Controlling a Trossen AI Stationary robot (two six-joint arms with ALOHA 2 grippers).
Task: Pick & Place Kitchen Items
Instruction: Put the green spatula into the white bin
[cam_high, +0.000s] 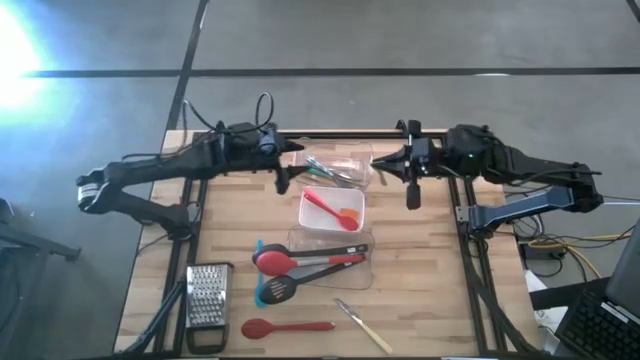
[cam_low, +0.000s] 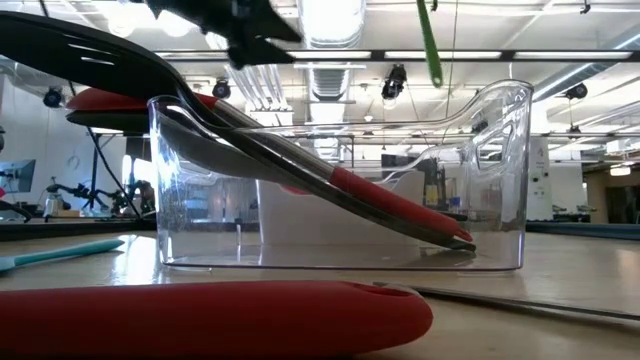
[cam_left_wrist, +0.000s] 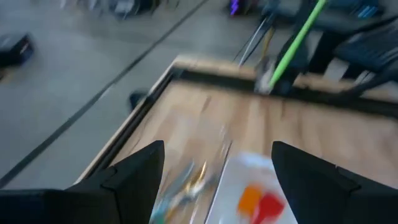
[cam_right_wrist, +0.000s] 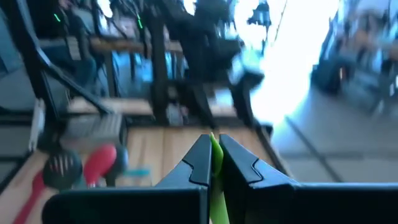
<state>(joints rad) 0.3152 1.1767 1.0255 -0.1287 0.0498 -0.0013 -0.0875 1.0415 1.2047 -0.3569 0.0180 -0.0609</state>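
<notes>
The right gripper (cam_right_wrist: 213, 163) is up above the far right part of the table (cam_high: 430, 290). Its fingers are pressed shut on a thin green tool (cam_low: 430, 45), which hangs down from it. The left gripper (cam_left_wrist: 217, 174) is partly open with nothing in it. It is over the far tub (cam_high: 345, 160), which has small tools inside. The middle tub (cam_high: 315, 215) holds a red spoon and an orange item (cam_high: 335, 212). The near tub (cam_low: 500, 180) holds black and red spoons (cam_high: 300, 262). One red spoon (cam_high: 285, 327) and a wooden-handled tool (cam_high: 365, 327) lie on the table. A grater (cam_high: 208, 295) sits near them.
</notes>
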